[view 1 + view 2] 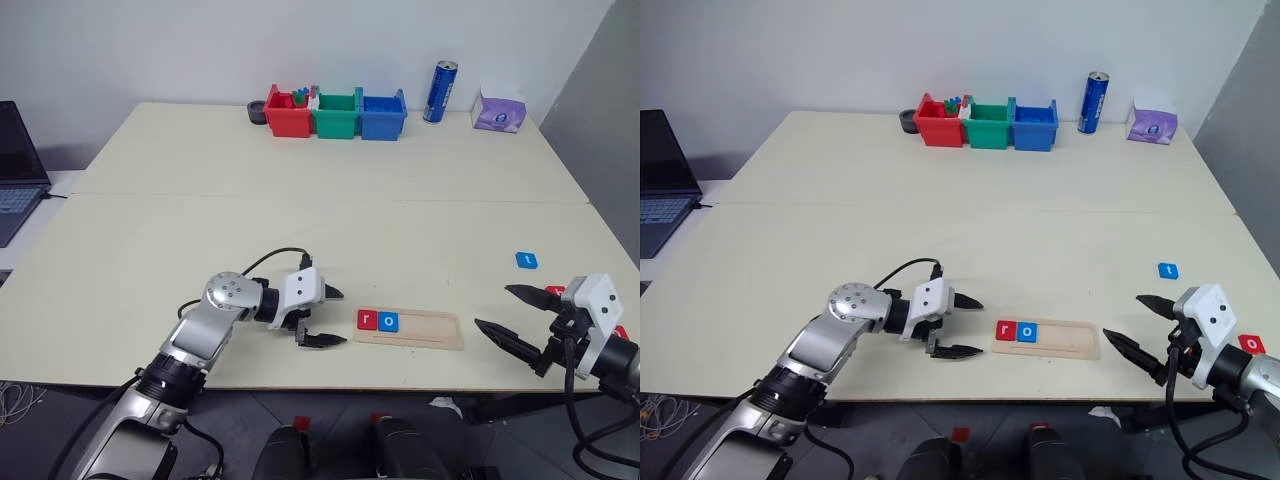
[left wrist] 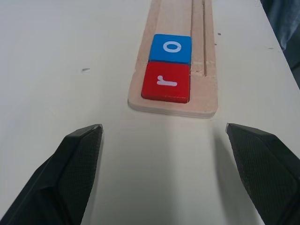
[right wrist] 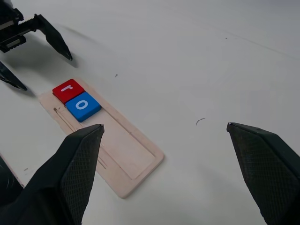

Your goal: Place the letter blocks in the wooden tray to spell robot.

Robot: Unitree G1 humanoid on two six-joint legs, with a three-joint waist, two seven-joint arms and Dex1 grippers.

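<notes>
We saw left gripper and right gripper both spread wide, empty, flanking the wooden tray holding r, o.

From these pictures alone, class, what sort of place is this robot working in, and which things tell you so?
Probably a lab or test room, not a home: a plain pale table against a bare wall, a laptop at its edge, and sorting bins at the back, with a wooden tray of letter blocks as the exercise.
</notes>
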